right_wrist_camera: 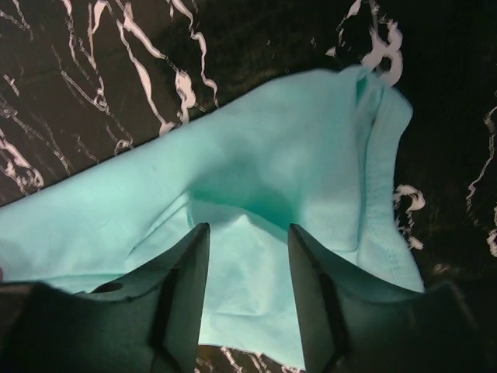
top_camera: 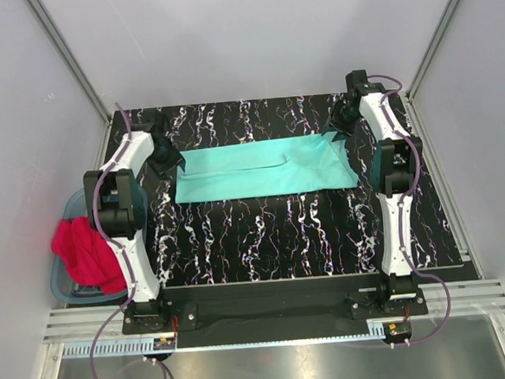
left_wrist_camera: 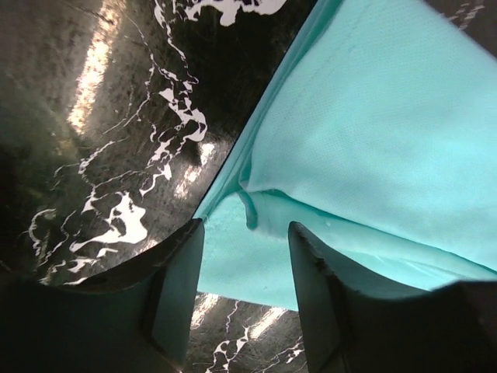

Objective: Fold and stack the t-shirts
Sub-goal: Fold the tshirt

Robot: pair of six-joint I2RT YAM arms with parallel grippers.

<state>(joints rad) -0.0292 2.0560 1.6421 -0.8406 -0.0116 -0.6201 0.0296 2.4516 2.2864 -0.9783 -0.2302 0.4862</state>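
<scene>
The mint-teal t-shirt [top_camera: 264,170] lies folded into a long flat strip across the far middle of the black marbled table [top_camera: 308,238]. My left gripper [top_camera: 167,162] is open just above the strip's left end; in the left wrist view [left_wrist_camera: 247,233] its fingers straddle the cloth's corner [left_wrist_camera: 365,140]. My right gripper [top_camera: 338,128] is open above the strip's far right corner; in the right wrist view [right_wrist_camera: 247,233] the cloth [right_wrist_camera: 256,171] bunches between its fingers. The red t-shirt [top_camera: 85,251] lies crumpled in the tub at the left.
The translucent blue-grey plastic tub [top_camera: 72,293] sits off the table's left edge beside the left arm. White enclosure walls and metal frame rails close in the sides and back. An aluminium rail [top_camera: 270,311] runs along the near edge.
</scene>
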